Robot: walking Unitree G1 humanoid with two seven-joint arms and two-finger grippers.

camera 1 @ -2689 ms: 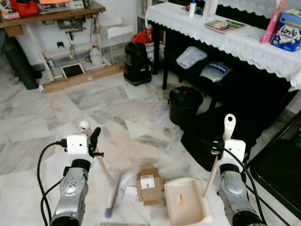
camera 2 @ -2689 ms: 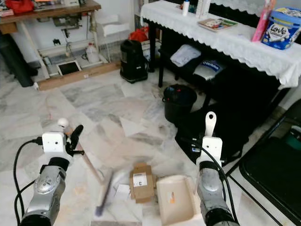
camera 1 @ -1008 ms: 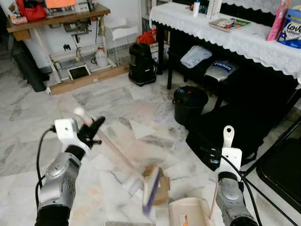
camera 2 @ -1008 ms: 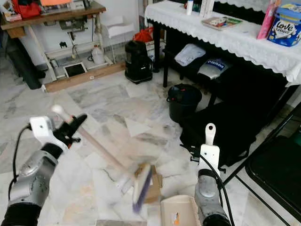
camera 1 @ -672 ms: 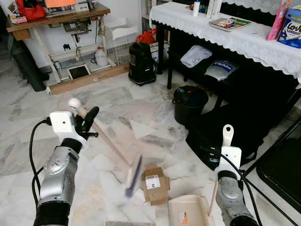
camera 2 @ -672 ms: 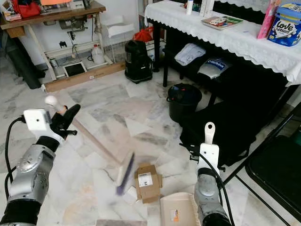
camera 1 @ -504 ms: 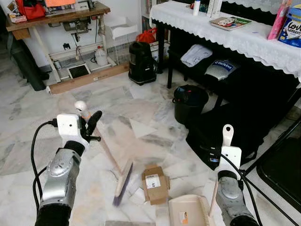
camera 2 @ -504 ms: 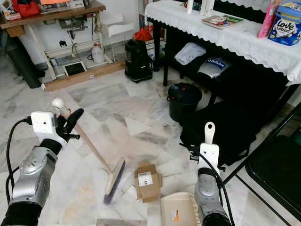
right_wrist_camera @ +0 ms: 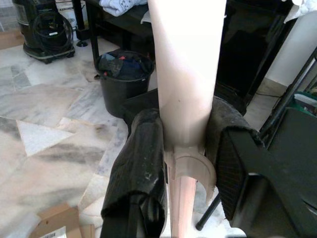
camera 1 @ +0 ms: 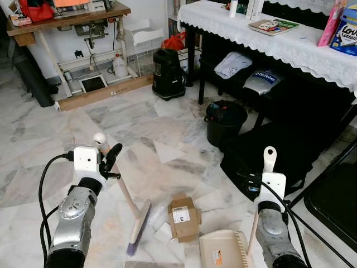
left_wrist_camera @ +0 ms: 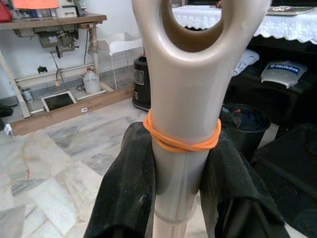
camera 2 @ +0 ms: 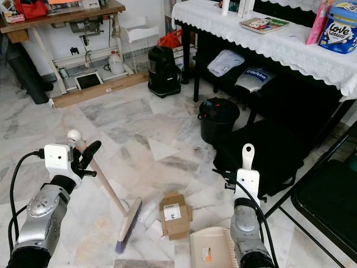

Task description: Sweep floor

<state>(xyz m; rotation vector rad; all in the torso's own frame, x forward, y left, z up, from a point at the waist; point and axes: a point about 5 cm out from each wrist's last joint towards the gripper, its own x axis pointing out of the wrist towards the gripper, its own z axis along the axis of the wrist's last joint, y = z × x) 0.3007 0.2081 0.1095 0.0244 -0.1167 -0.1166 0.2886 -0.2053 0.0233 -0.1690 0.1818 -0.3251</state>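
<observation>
Slanting broom (camera 1: 129, 198), bristles low beside box (camera 1: 183, 217).

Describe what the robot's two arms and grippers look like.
Both arms are silver metal with rounded, jointed casings and dark bands. Each wrist carries a white boxy camera block. Black cables loop from the wrists. The left gripper and right gripper each have two long black fingers, matte and slightly scuffed.
</observation>
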